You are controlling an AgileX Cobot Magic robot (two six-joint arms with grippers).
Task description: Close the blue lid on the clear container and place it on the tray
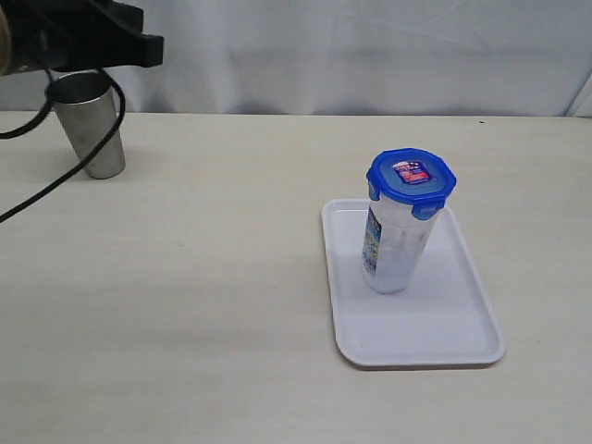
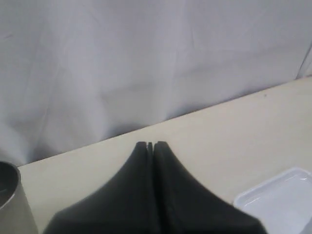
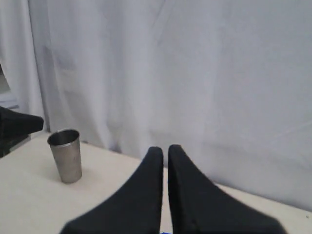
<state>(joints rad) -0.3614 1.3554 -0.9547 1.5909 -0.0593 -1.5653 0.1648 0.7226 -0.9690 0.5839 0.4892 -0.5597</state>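
Observation:
The clear container (image 1: 393,250) stands upright on the white tray (image 1: 435,324), right of the table's middle. The blue lid (image 1: 412,176) sits on top of it with its flaps down and the sticker showing. A corner of the tray (image 2: 278,195) appears in the left wrist view. My left gripper (image 2: 151,144) is shut with nothing in it, held high at the far left near the steel cup; its black arm (image 1: 129,42) shows there. My right gripper (image 3: 165,148) is shut and empty, outside the exterior view. Neither gripper touches the container.
A tapered steel cup (image 1: 90,120) stands at the back left of the table, also in the right wrist view as the cup (image 3: 66,153). Black cables (image 1: 55,176) hang beside it. A white curtain (image 1: 370,46) backs the table.

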